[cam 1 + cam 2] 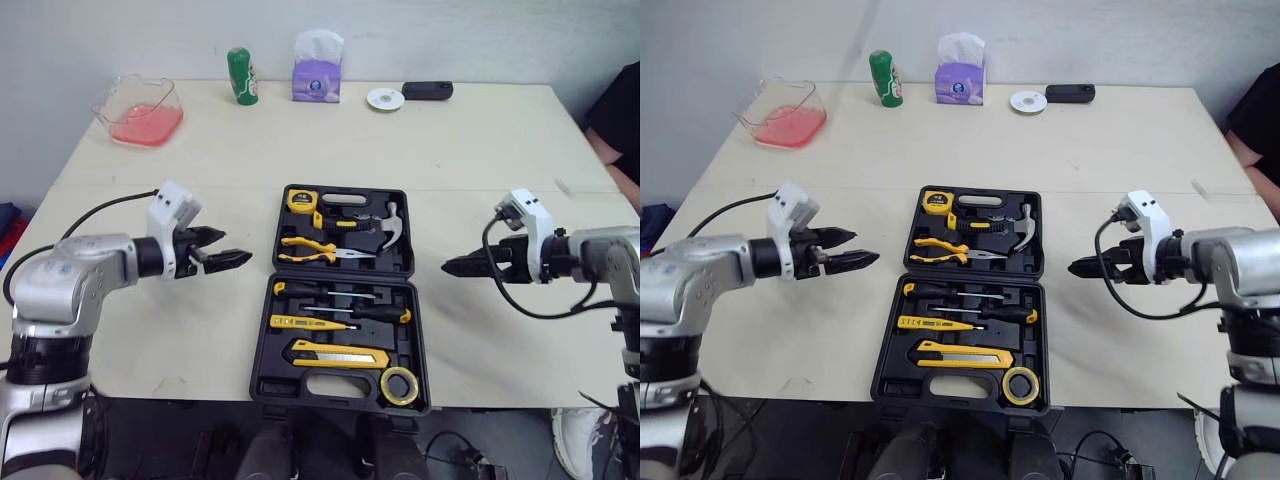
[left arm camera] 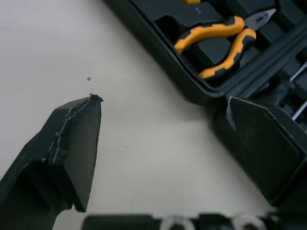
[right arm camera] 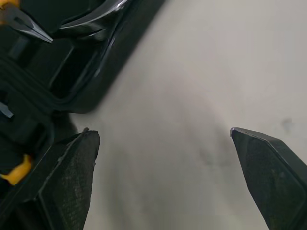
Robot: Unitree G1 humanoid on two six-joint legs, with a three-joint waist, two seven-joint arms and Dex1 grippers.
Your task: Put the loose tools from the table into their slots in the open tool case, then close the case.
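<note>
Your left hand (image 1: 236, 247): open, empty, left of the tool case (image 1: 263, 350) | your right hand (image 1: 452, 266): open, empty, on its right

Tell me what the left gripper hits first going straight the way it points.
Likely the left wall of the tool case, near its hinge by the pliers; how high the left gripper rides is unclear.
</note>
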